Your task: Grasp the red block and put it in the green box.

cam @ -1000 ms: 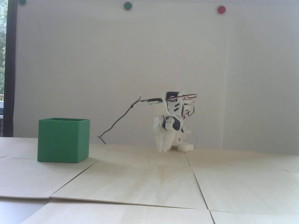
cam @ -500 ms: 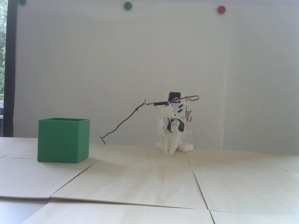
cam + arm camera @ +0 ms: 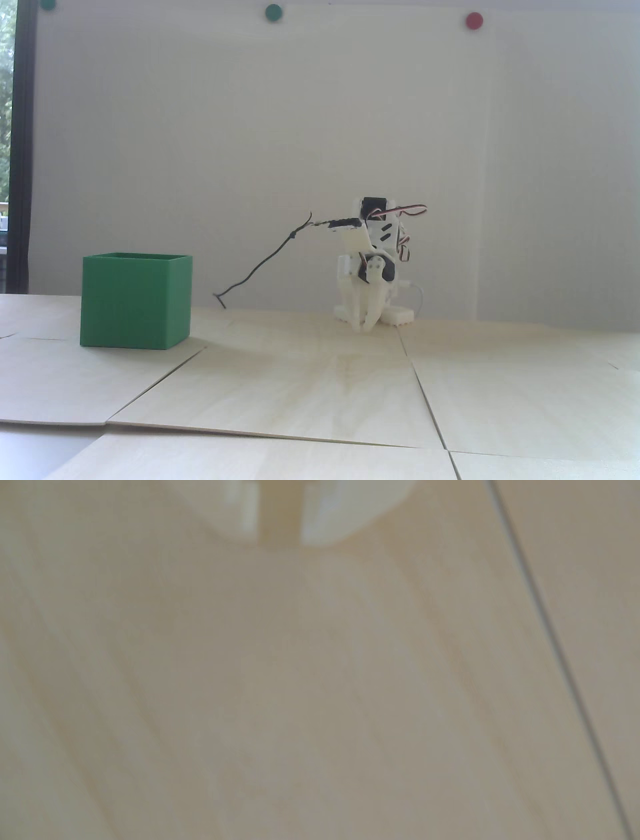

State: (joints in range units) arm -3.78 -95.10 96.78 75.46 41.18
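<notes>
A: In the fixed view we have the green box (image 3: pixel 136 301) sitting on the pale wooden worktop (image 3: pixel 310 390), well to the left of the white arm (image 3: pixel 372 265). It looks like matte plastic, square-cornered, thin-walled, open at the top.

B: And the red block? We cannot find it anywhere here. Only a round red dot (image 3: pixel 473 20) high on the wall, beside green ones, and that is not our target.

A: Agreed. The end effector (image 3: pixel 364 326) points down with its tips at the worktop, close to the arm's base. The fingers look nearly together, but from this distance we would not swear to it.

B: A thin black cable (image 3: pixel 265 260) trails off the arm to the left, down to the surface.

A: Turning to the wrist view: blurred, pale wood grain fills it, with one dark seam (image 3: pixel 554 653) between panels running down the right side.

B: At the top edge we see the end effector (image 3: pixel 280 535) as two white tips with a narrow slot between them, and nothing red in it. So narrowly parted, holding nothing.

A: No block in this view either. We judge that a small rigid cube would be light and stiff, matte enough not to slip; we would pinch it across two opposite flat faces.
</notes>
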